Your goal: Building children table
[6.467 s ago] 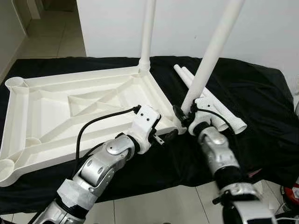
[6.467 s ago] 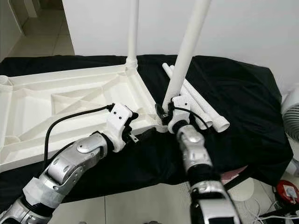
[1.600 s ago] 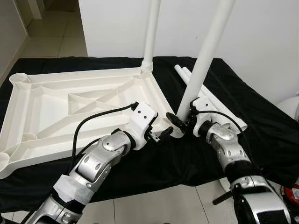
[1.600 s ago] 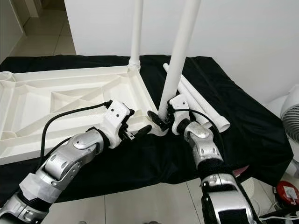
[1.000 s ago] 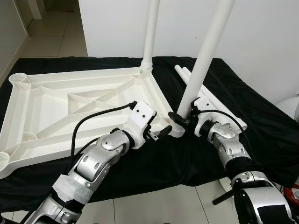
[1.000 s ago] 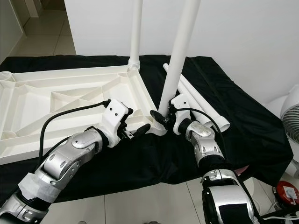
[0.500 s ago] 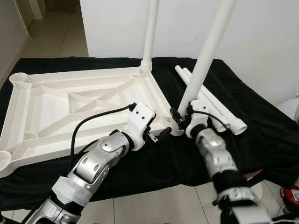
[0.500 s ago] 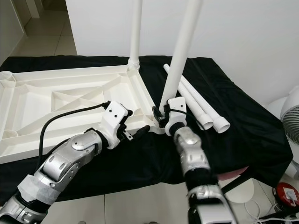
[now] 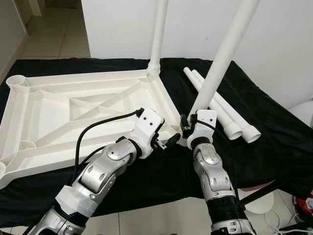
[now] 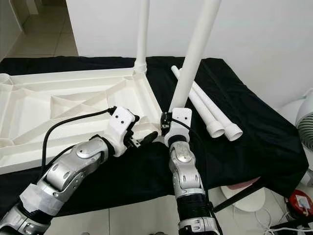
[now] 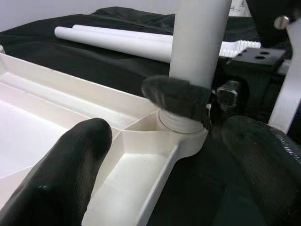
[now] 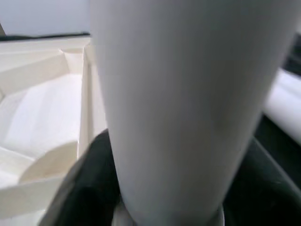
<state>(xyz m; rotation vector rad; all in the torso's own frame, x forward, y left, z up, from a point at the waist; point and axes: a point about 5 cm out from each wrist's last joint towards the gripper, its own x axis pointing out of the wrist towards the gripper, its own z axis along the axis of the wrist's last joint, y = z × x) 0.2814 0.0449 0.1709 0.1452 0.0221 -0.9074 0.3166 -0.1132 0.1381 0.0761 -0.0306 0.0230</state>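
Observation:
A white plastic tabletop (image 9: 58, 112) lies upside down on a black cloth. One white leg (image 9: 159, 29) stands upright in its far right corner. A second leg (image 9: 220, 58) leans to the right out of the near right corner socket (image 11: 183, 127). My right gripper (image 9: 188, 128) is shut on this leg's base; in the right wrist view the leg (image 12: 178, 94) sits between the black fingers (image 12: 89, 188). My left gripper (image 9: 168, 142) is open beside that corner, its fingers (image 11: 61, 174) spread on either side of the tabletop's rim.
Two loose white legs (image 9: 220, 105) lie side by side on the cloth to the right of the tabletop. A white wall stands close behind. A white round object (image 10: 305, 122) and a red object (image 10: 301, 200) sit low at the right, beyond the cloth's edge.
My right forearm has swung in from the right and now rises almost straight from below, its gripper still on the leg's base. The leg leans slightly more right. The left gripper has hardly moved.

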